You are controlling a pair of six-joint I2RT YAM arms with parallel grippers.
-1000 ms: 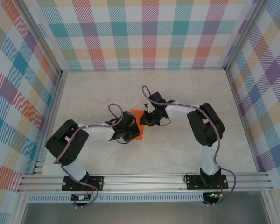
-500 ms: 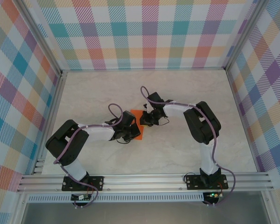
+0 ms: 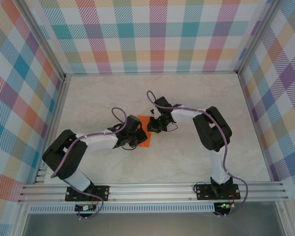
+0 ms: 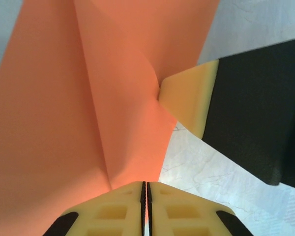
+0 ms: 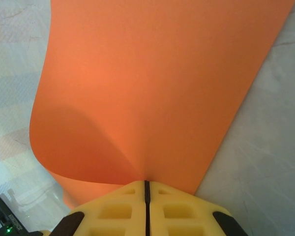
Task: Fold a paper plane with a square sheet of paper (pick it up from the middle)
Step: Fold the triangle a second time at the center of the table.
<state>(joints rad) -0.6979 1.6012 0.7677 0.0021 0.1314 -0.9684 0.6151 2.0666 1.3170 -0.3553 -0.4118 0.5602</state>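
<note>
square sheet of paper (image 5: 152,88), pinched by right gripper (image 5: 146,183)

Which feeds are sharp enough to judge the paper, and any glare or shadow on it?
Left wrist: paper slightly soft, crease readable, no glare. Right wrist: even light, one soft shadow where it curls, lower left. Top external: sharp, evenly lit, paper mostly hidden by the arms.

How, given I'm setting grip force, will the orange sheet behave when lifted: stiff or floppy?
Probably floppy: the orange sheet bows and creases between the left hand and right hand, only the right shut on its edge. Likely very light, since such a small pinch holds its curl above the table. It may crumple if pulled unevenly.
</note>
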